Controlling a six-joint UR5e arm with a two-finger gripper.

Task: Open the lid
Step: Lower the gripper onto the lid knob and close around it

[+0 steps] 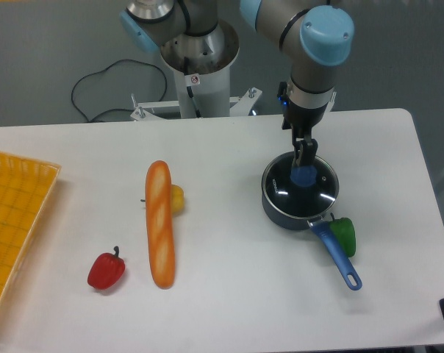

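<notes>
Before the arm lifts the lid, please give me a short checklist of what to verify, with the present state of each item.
1. Lid sits on the saucepan: ok.
2. Gripper is over the blue knob: ok.
3. Fingers closed on the knob: not yet.
4. Green pepper beside the handle, away from the lid: ok.
5. Bread and red pepper lie far from the saucepan: ok.

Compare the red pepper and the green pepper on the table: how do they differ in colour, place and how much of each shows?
The red pepper lies in the open at front left, near the baguette; the green pepper sits at right, against the saucepan handle. The red one shows whole, dark stem up; the green one is partly hidden behind the blue handle and its stem shows at the top. Both rest on the white table, untouched by the gripper.
</notes>
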